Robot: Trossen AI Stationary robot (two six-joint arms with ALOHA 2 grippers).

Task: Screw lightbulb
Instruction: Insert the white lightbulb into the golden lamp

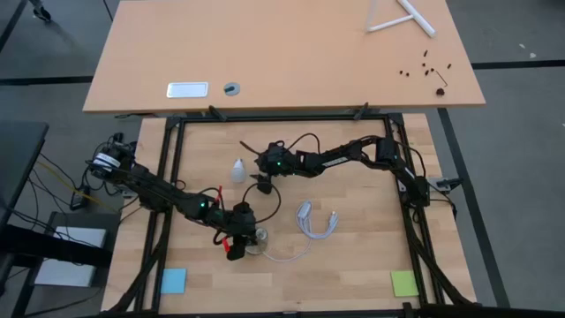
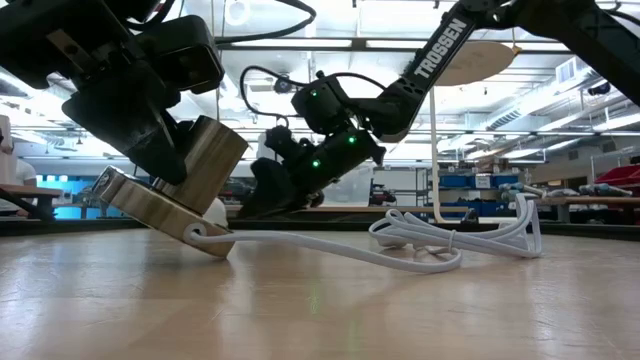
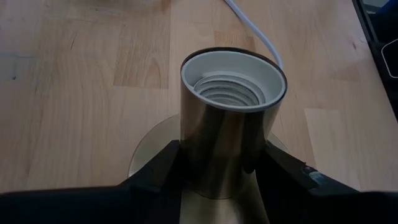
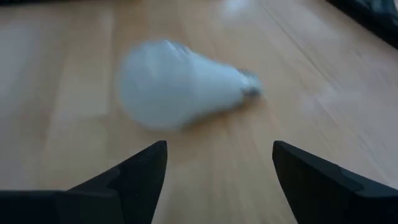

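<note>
The lightbulb (image 4: 180,81), white and frosted, lies on its side on the wooden board (image 1: 237,170). My right gripper (image 4: 217,168) stands open just short of it, low over the board, with the bulb ahead of its fingers and not between them (image 1: 258,175). Near the board's front, my left gripper (image 1: 243,231) is shut on the brass-coloured socket (image 3: 227,124). The socket's white threaded mouth (image 3: 233,81) faces up. A white cable (image 2: 330,245) runs from the socket's base along the board. My left gripper pinches the socket's round barrel (image 3: 186,155) between its two fingers (image 3: 165,165), one on each side, above the base disc. The fingers slant down from the table's left. The socket is tilted, and the lower edge of its disc (image 2: 215,248) is at the board.
A coiled white cord (image 1: 316,221) lies on the board to the right of the socket. A blue note (image 1: 174,280) and a green note (image 1: 404,283) mark the front corners. Black frame rails (image 1: 163,177) border the board. A second table (image 1: 282,53) stands beyond.
</note>
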